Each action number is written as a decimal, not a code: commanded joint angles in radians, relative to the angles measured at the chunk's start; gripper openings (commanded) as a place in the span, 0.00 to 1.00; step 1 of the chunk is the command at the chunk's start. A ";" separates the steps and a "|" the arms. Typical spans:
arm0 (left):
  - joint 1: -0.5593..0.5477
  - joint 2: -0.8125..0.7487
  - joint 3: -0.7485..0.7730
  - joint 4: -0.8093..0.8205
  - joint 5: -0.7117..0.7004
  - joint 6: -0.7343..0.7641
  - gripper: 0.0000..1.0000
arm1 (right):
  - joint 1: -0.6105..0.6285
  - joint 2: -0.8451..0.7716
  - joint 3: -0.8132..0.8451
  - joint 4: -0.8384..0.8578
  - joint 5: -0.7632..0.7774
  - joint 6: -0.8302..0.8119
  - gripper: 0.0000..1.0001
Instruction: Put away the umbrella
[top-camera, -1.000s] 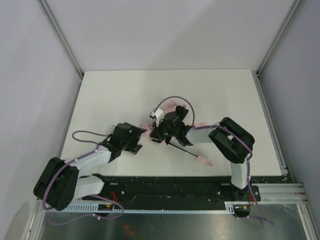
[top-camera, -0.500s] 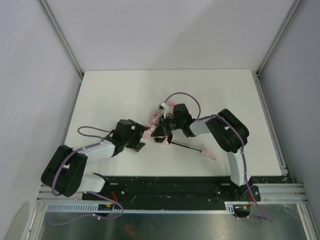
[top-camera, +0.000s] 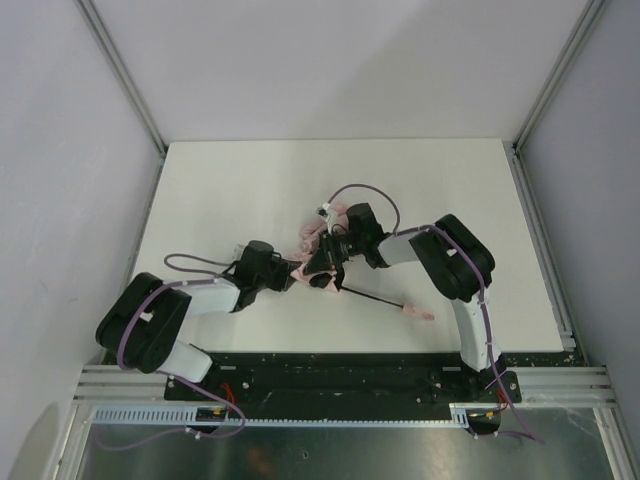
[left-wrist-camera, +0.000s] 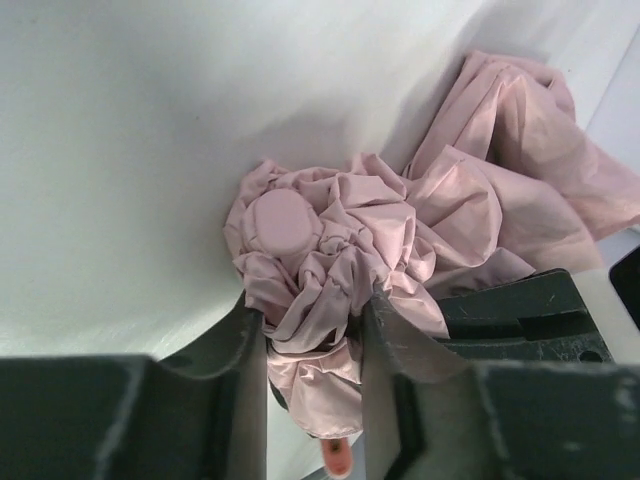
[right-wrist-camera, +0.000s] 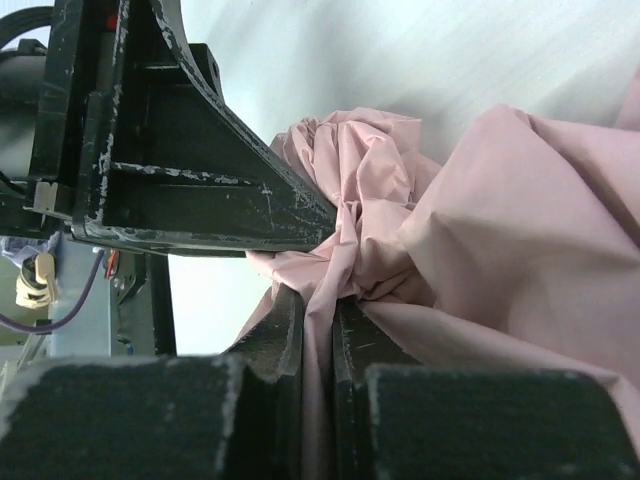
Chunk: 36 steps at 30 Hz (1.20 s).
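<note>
The umbrella (top-camera: 309, 240) lies mid-table, a crumpled pale pink canopy with its thin black shaft (top-camera: 370, 296) running right to the small pink handle (top-camera: 416, 313). My left gripper (top-camera: 292, 272) reaches in from the left. In the left wrist view (left-wrist-camera: 312, 305) its two fingers (left-wrist-camera: 245, 345) press on both sides of the bunched fabric (left-wrist-camera: 330, 240) just below the round top cap (left-wrist-camera: 283, 222). My right gripper (top-camera: 322, 265) meets the canopy from the right. In its wrist view (right-wrist-camera: 318, 305) it is shut on a thin fold of the pink fabric (right-wrist-camera: 500, 230).
The white table (top-camera: 230, 190) is ringed by grey walls and aluminium posts. A black base rail (top-camera: 330, 372) runs along the near edge. In the right wrist view the left gripper's black body (right-wrist-camera: 170, 170) hangs right above the right fingers.
The left arm has slid right to the umbrella, and its jaws, wide open half a second ago, have closed in on the bunched fabric. The right gripper keeps its hold.
</note>
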 joint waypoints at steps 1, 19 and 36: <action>-0.016 0.023 -0.063 -0.051 -0.123 0.088 0.21 | 0.037 0.069 -0.023 -0.318 -0.057 -0.057 0.05; -0.016 0.005 -0.070 -0.053 -0.072 0.074 0.15 | 0.082 -0.334 0.124 -0.762 0.504 -0.372 0.89; -0.012 -0.026 -0.054 -0.106 -0.003 0.018 0.16 | 0.396 -0.254 -0.113 -0.243 1.185 -0.618 0.86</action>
